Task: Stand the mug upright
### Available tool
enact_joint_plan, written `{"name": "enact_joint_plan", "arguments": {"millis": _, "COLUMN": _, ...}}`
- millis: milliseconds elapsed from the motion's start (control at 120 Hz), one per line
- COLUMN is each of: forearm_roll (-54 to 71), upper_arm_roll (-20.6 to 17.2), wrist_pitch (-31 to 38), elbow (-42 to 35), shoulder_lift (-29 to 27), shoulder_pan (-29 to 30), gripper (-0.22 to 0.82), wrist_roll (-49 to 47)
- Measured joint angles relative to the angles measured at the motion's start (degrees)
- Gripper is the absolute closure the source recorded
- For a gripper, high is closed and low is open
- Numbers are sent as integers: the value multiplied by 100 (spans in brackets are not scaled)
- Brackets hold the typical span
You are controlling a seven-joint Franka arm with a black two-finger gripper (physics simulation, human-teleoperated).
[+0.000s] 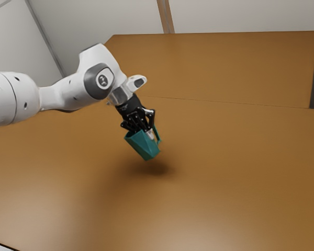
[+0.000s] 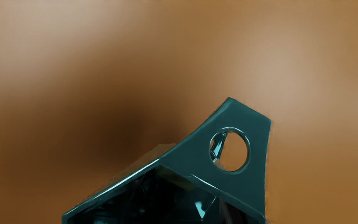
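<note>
Note first the mug (image 1: pixel 142 145), a glossy teal vessel with flat, angular facets, held in the air above the brown table (image 1: pixel 225 183). In the exterior view you see it well tilted: its mouth faces up and toward the exterior view's left, while its base points down and toward the exterior view's right. A soft dark shadow (image 1: pixel 154 168) lies on the table below it, apart from the base. The handle (image 2: pixel 255 133) is on the side toward the exterior view's right, and in your wrist view it appears as a broad, flat plate pierced by a round hole (you can see brown table through part of that opening). The same view looks into the mug's dark interior, bounded by an angular rim (image 2: pixel 113 190) with a bright highlight along its edge.

Your white arm (image 1: pixel 57 98) enters from the exterior view's left and extends toward its right, bending downward at the wrist. The hand slants down, and the black gripper (image 1: pixel 145 134) points toward the table with a slight lean toward the exterior view's right. Its fingers are closed on the mug's wall at the handle side: one reaches inside the mouth, and the other, with a pale tip, presses outside, between the body and the handle. The grip lies near the rim, with most of the body hanging beyond the fingertips.
</note>
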Motion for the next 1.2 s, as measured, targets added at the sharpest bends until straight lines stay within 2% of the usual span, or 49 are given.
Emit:
{"name": "enact_joint_plan", "arguments": {"millis": 325, "forearm_roll": 1987, "upper_arm_roll": -138, "wrist_pitch": 683, "elbow": -1041, "shoulder_lift": -657, "shoulder_pan": -34, "gripper": 78, "wrist_roll": -256}}
{"name": "enact_joint_plan", "arguments": {"millis": 567, "forearm_roll": 2465, "upper_arm_roll": -141, "wrist_pitch": 940, "elbow": -1595, "shoulder_lift": -975, "shoulder_pan": -68, "gripper": 78, "wrist_roll": -416}}
{"name": "enact_joint_plan", "arguments": {"millis": 700, "forearm_roll": 2521, "upper_arm_roll": -141, "wrist_pitch": 1013, "elbow": -1666, "shoulder_lift": -950, "shoulder_pan": -11, "gripper": 78, "wrist_roll": -495}}
{"name": "enact_joint_plan", "arguments": {"millis": 1100, "forearm_roll": 2548, "upper_arm_roll": -131, "wrist_pitch": 1402, "elbow": -1678, "shoulder_lift": -379, "shoulder_pan": 58, "gripper": 79, "wrist_roll": -653}}
{"name": "enact_joint_plan", "arguments": {"millis": 1200, "forearm_roll": 2548, "upper_arm_roll": -139, "wrist_pitch": 1424, "elbow": -1676, "shoulder_lift": -393, "shoulder_pan": 24, "gripper": 56, "wrist_roll": -669}}
